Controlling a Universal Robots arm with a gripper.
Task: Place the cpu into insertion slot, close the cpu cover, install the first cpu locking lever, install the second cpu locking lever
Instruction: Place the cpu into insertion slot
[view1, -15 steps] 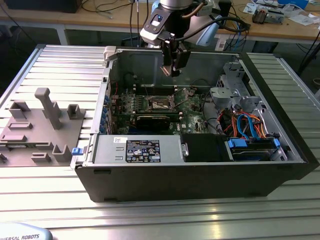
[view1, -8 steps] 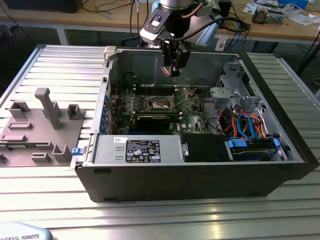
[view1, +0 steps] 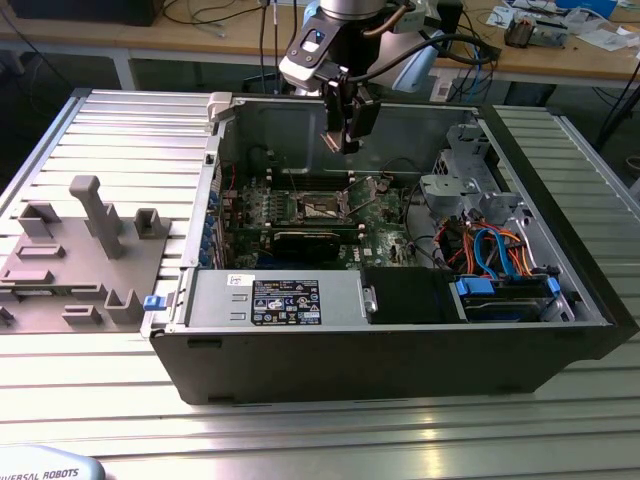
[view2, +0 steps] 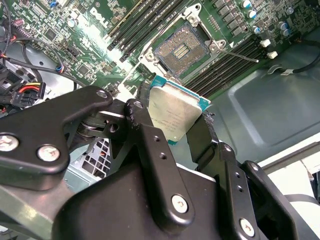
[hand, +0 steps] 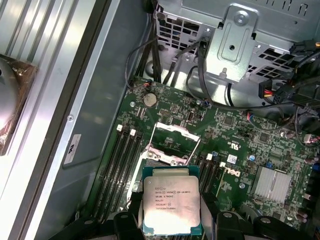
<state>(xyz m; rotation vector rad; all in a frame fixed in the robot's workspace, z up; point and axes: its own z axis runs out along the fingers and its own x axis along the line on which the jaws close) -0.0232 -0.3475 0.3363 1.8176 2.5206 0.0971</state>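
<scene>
Gripper (view1: 343, 143) on a robot arm hung over an open computer case (view1: 400, 340), above the green motherboard (hand: 235, 145). Its two black fingers (view2: 150, 145) were clamped on opposite edges of the cpu (hand: 171, 200), a small flat square chip with a silver-grey metal top. In both wrist views the chip sat in the air between the fingers, well apart from the board. The insertion slot (view2: 182, 50), a small square socket with a dark contact field, lay uncovered on the board below and a little ahead of the chip.

The chip looked light, thin and stiff, and its smooth metal lid seemed likely to slip under a loose grip. The underside contacts and the socket's contact field were probably the fragile parts. Holding it by the outer edges, as the fingers did here, appeared the safest way, keeping the top and underside untouched.
</scene>
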